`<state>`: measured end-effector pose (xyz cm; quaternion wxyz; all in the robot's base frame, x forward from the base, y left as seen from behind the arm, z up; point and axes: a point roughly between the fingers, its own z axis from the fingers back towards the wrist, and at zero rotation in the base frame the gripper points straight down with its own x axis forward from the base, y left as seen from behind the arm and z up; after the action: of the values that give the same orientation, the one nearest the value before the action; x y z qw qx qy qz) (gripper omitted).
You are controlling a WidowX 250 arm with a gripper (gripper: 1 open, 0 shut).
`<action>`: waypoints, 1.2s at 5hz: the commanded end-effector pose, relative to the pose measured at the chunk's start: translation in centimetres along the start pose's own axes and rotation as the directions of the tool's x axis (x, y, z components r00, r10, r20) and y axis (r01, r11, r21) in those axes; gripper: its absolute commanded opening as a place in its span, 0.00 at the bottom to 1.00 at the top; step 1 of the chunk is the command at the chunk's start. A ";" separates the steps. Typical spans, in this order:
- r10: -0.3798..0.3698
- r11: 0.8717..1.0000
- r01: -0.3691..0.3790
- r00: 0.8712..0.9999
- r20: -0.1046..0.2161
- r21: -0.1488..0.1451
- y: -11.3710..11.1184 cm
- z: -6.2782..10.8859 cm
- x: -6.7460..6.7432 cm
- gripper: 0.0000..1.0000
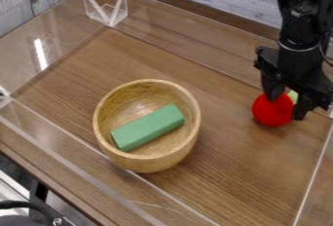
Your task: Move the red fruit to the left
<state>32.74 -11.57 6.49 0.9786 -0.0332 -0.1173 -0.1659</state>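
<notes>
- Seen with the whole view as a clock face, the red fruit (271, 111) sits near 3 o'clock on the wooden tabletop (221, 162).
- Its round, bright-red side faces the camera; light green shows on the side toward 2 o'clock, partly hidden by the gripper (282, 99).
- Gripper reaches in from about 1 o'clock, dark and angled downward, its tips down at the fruit.
- Fingers look parted, not fully together, with the fruit at their ends. Cannot tell from this angle how firmly they meet it, or whether they have hold of it.
- Wooden bowl (107, 99), round and pale, stands a little off centre toward 7 to 8 o'clock, well apart from the fruit. From the bowl, the fruit lies toward 3 o'clock.
- Green block (148, 127) lies inside the bowl, long axis running roughly from 8 to 2 o'clock.
- Clear angular object (108, 6) near 11 o'clock, toward the far edge of the view; exact kind hard to make out.
- Dark equipment (29, 208) at the edge of the view, between 7 and 8 o'clock, cut off by the frame.
</notes>
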 end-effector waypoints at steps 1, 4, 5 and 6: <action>-0.005 1.000 0.004 0.998 0.057 0.008 0.9 3.2 0.8 0.00; 0.018 0.999 -0.023 0.993 0.115 0.040 3.1 9.7 0.9 1.00; -0.034 0.999 0.033 0.994 0.100 0.014 3.0 8.9 0.4 0.00; -0.081 0.997 0.082 0.993 0.084 -0.008 2.9 7.5 0.1 1.00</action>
<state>31.79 -8.26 12.69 0.9676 -0.0407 -0.1411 -0.2054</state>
